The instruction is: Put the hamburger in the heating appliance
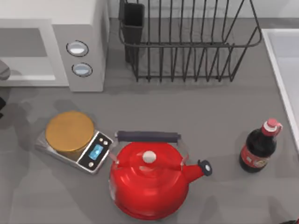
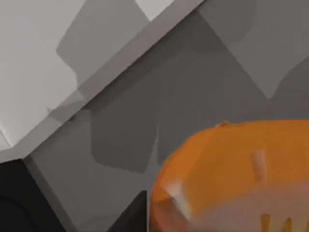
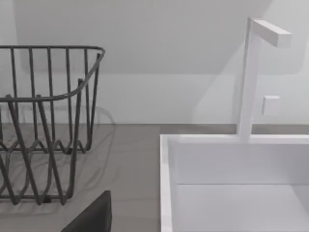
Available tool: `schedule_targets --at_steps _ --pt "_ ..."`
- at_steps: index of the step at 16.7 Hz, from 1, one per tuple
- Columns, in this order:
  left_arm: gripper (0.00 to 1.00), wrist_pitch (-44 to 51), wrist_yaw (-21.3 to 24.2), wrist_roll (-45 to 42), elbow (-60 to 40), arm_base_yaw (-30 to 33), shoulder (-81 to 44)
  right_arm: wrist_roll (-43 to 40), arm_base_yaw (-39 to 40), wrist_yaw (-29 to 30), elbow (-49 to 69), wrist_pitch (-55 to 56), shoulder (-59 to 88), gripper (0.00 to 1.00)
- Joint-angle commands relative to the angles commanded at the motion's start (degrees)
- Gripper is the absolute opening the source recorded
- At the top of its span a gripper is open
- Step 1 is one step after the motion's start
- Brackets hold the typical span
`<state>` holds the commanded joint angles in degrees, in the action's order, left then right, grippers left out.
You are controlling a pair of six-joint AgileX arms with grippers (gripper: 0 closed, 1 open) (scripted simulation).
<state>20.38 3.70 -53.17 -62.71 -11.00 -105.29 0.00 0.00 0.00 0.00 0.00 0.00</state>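
Observation:
The hamburger (image 2: 231, 169), a rounded orange-brown lump, sits very close to the camera in the left wrist view. My left gripper is shut on it, with one dark finger (image 2: 129, 212) showing beside it. Behind it lie a grey surface and a white panel. The heating appliance (image 1: 86, 28), a white and grey microwave with two round dials (image 1: 77, 48), stands at the table's back left. A grey part of my left arm (image 1: 2, 70) pokes in at the left edge, in front of the microwave's opening (image 1: 23, 51). My right gripper (image 3: 91, 217) is parked near the sink.
A golden-plated scale (image 1: 70, 133) sits front left, with a red kettle (image 1: 149, 179) beside it. A dark soda bottle (image 1: 257, 149) stands at the right. A black wire dish rack (image 1: 187, 42) is at the back. A white sink (image 1: 285, 60) lines the right edge.

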Motion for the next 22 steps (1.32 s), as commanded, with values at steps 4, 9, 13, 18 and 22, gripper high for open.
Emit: schedule_targets --at_steps 4,9,13,18,22 --pt "0.0 -27.95 2.96 15.7 5.49 0.1 -4.95 0.0 0.0 0.0 0.0 0.0 0.0 1.0" --pt "0.0 -56.29 6.94 34.59 11.78 -0.47 -11.05 0.0 0.0 0.0 0.0 0.0 0.0 1.0" --pt "0.0 -68.59 9.22 45.01 15.1 -0.99 -13.16 0.0 0.0 0.0 0.0 0.0 0.0 1.0" --pt "0.0 -71.46 9.82 47.62 15.89 -1.15 -13.32 0.0 0.0 0.0 0.0 0.0 0.0 1.0" --pt "0.0 -71.03 9.67 47.48 15.0 -0.81 -13.68 0.0 0.0 0.0 0.0 0.0 0.0 1.0"
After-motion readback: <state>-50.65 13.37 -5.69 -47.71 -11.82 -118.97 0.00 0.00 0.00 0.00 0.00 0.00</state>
